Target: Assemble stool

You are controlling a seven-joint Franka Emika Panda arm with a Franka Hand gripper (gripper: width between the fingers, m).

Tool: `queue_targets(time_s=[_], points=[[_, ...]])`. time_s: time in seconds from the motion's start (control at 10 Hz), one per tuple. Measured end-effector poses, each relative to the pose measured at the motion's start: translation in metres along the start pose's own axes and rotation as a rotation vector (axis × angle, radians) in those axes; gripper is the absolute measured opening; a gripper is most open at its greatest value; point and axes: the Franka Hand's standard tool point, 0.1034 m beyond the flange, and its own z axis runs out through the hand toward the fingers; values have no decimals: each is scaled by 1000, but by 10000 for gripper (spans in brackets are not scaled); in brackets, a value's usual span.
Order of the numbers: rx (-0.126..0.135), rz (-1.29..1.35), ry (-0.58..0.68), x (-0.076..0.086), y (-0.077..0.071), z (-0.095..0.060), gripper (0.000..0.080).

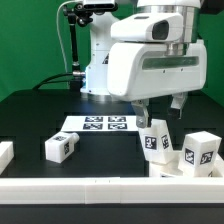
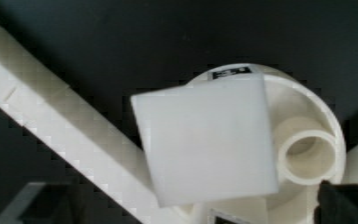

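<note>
Hand is spread most of the way and holds nothing. It hovers right over an upright leg, one finger to each side of the leg's top; no contact is visible.

The seat lies flat on the desk directly under the hand, hard against the border rail. The leg stands on or in the seat, beside an empty round socket. Can't tell whether the leg is fully seated.

A second leg stands just beyond one finger. A third leg lies well off to the other side, past the marker board.

Risks, judged from this:
- If the hand comes down off-centre, one finger lands on the leg's top, jams it crooked or tips it over.
- If it closes unevenly, one finger touches first, shoves the leg sideways and drags the seat along.
- The outer finger sits near the second leg, so a drop or a twist could knock it.
- If the leg is only resting in its hole, lifting or turning could pull it out or cross-thread it.
- The seat isn't clamped and only the rail backs it, so turning force could spin the disc instead of the leg.
</note>
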Motion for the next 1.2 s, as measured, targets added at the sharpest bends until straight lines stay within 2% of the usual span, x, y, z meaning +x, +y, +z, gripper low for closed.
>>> queue_targets(time_s=[0.2, 0.5, 0.6, 0.7, 1.0, 1.2], points=[[0, 3, -4, -3, -2, 7, 649], [0, 19, -4, -2, -2, 7, 637], [0, 20, -4, -3, -2, 7, 465], [-1, 22, -4, -2, -1, 7, 337], [-1, 87, -3, -2, -1, 7, 337], [-1, 261, -3, -2, -1, 7, 337]])
